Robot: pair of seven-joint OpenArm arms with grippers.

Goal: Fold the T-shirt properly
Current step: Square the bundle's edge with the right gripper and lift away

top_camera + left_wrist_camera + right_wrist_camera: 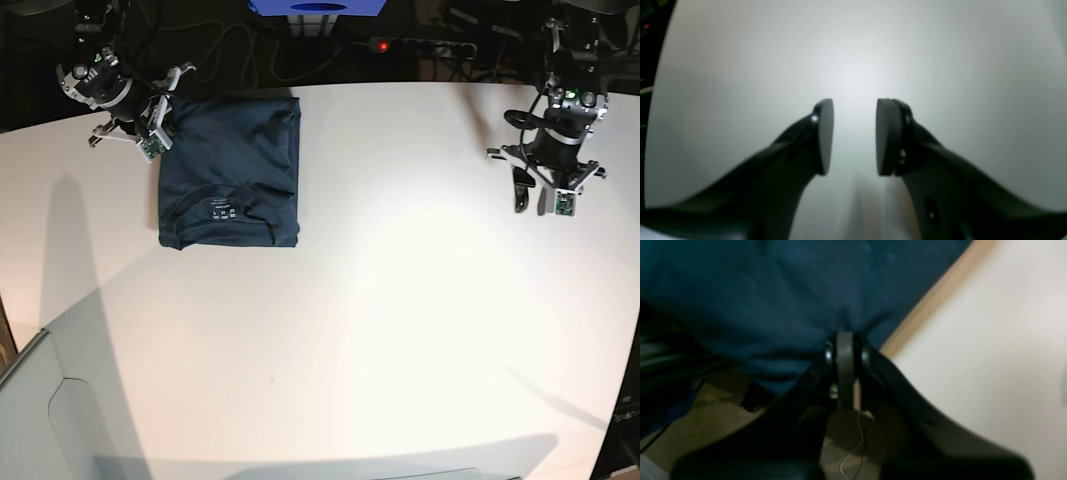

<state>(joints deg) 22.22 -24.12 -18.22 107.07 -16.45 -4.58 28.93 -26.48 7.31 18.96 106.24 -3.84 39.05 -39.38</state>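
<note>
- Left wrist view: the left gripper [854, 136] hangs with its jaws spread, a clear gap between the two pads and nothing in it. Below and ahead of it lies only the bare white table [973, 83]; no cloth shows anywhere near these fingers, so this arm has no part in the grip right now.
- Right wrist view: the right gripper [844, 350] has its jaws pressed together, and the dark blue T-shirt [773, 290] puckers into folds right at the fingertips, so it seems to be pinching the cloth's edge. The shirt spreads ahead of and to the left of the tips; the table's pale edge runs off to their right, and the cloth appears to reach or hang over that edge.
- Base view: the T-shirt [235, 170] lies as a compact rectangle with the neckline and label facing up, sleeves no longer sticking out, so I judge the side folds done. The right gripper [152, 130] sits at the shirt's far corner. The left gripper [540, 200] is well apart, across the table.
- What seems left: at least one fold bringing the far end over toward the collar, then smoothing and letting go.
</note>
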